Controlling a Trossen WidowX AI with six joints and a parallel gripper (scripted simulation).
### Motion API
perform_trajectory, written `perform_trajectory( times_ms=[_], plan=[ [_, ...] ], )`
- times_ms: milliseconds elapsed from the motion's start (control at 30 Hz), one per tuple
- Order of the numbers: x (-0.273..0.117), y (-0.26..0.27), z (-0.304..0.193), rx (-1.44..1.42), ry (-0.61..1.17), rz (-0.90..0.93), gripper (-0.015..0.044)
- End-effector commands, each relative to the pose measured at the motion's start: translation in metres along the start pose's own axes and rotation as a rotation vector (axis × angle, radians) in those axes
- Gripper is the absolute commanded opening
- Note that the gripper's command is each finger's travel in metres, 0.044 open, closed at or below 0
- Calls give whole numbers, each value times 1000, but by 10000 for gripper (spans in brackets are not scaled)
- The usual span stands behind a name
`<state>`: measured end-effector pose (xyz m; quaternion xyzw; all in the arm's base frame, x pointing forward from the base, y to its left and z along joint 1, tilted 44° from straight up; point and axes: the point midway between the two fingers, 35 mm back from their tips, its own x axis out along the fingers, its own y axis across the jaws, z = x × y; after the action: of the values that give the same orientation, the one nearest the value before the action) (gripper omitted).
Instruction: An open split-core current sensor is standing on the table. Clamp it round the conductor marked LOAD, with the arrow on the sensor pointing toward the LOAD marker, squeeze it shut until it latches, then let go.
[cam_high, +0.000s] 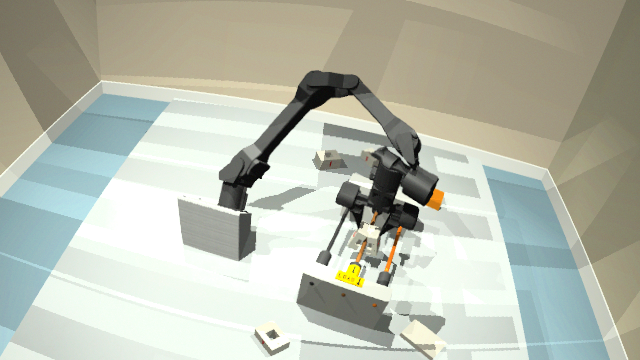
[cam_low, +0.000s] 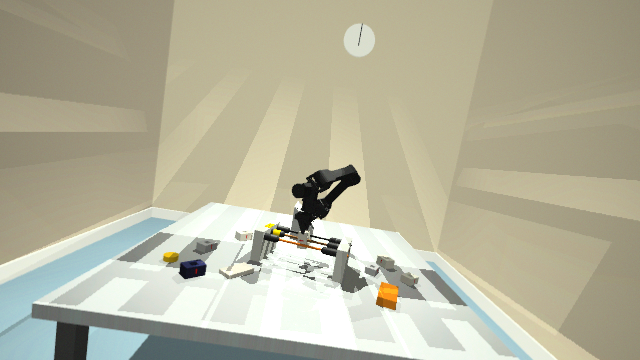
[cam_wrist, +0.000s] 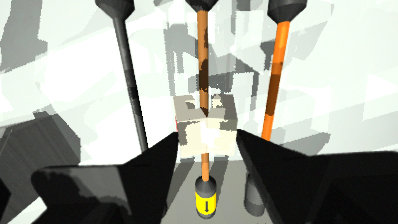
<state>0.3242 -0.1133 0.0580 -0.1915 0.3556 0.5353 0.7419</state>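
The off-white split-core sensor (cam_high: 366, 241) (cam_low: 303, 240) (cam_wrist: 206, 137) sits at the brown middle conductor (cam_high: 360, 254) (cam_wrist: 203, 45), its two prongs on either side of it. The conductor comes out on both sides of the body. The gap between the prongs looks open; latching cannot be made out. My gripper (cam_high: 371, 229) (cam_wrist: 207, 134) is shut on the sensor, one finger on each side. The yellow LOAD marker (cam_high: 350, 277) stands at the end of this conductor. Its sleeve (cam_wrist: 205, 204) bears an arrow pointing down in the wrist view. A red mark shows on the sensor's left side; its arrow is unreadable.
A black conductor (cam_high: 337, 232) (cam_wrist: 130, 80) and an orange conductor (cam_high: 393, 250) (cam_wrist: 275, 80) flank the middle one. End blocks (cam_high: 342, 300) (cam_low: 342, 262) hold them. Around stand a navy block (cam_low: 193, 269), an orange block (cam_low: 387, 296), a pale slab (cam_high: 422, 340) and several pale blocks.
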Motion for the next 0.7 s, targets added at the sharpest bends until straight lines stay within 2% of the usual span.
perform_trajectory(
  times_ms=[0, 500, 667],
  plan=[
    [0, 0, 0, 0, 0, 1, 0],
    [0, 0, 0, 0, 0, 1, 0],
    [0, 0, 0, 0, 0, 1, 131]
  ],
)
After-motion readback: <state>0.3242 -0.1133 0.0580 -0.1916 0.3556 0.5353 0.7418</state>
